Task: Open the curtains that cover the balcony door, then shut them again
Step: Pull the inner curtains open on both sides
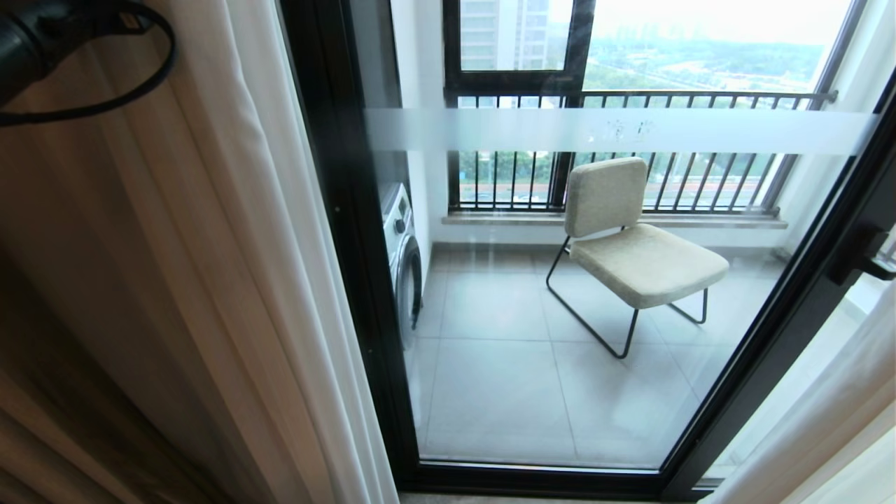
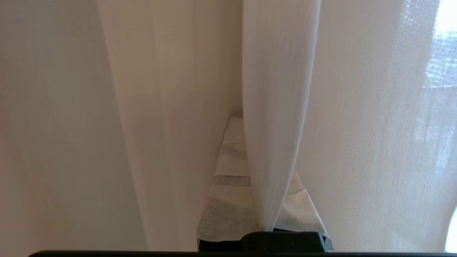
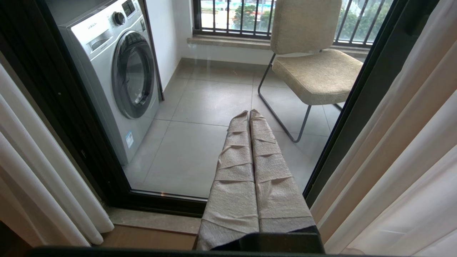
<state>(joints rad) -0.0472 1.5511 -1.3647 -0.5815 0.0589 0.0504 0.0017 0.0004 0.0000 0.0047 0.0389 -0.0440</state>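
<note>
The curtains (image 1: 231, 266) are pulled apart, so the door (image 1: 560, 294) shows between them. One bunch hangs at the left side of the door. It has thick cream cloth and a thin white layer next to the dark frame. A second bunch (image 1: 833, 427) hangs at the right side of the door.

The left tool (image 2: 246, 150) is up in the left bunch. Its wrapped fingers (image 2: 232, 167) are closed on a fold of the thin white cloth, which hangs down right between them. Cream cloth fills the space beside it. In the head view only a dark bit of the left arm (image 1: 28, 42) and a black cable (image 1: 140, 63) show, in front of the left bunch.

The right tool (image 3: 249, 117) is low and points at the door glass. Its two wrapped fingers (image 3: 235, 171) are pressed together and hold nothing.

Behind the door glass stand a washer (image 3: 117, 78) near the left frame and a chair (image 1: 630, 245) near the middle. A frosted band (image 1: 616, 129) runs across the glass. Black bars (image 1: 630, 98) guard the window behind the chair.
</note>
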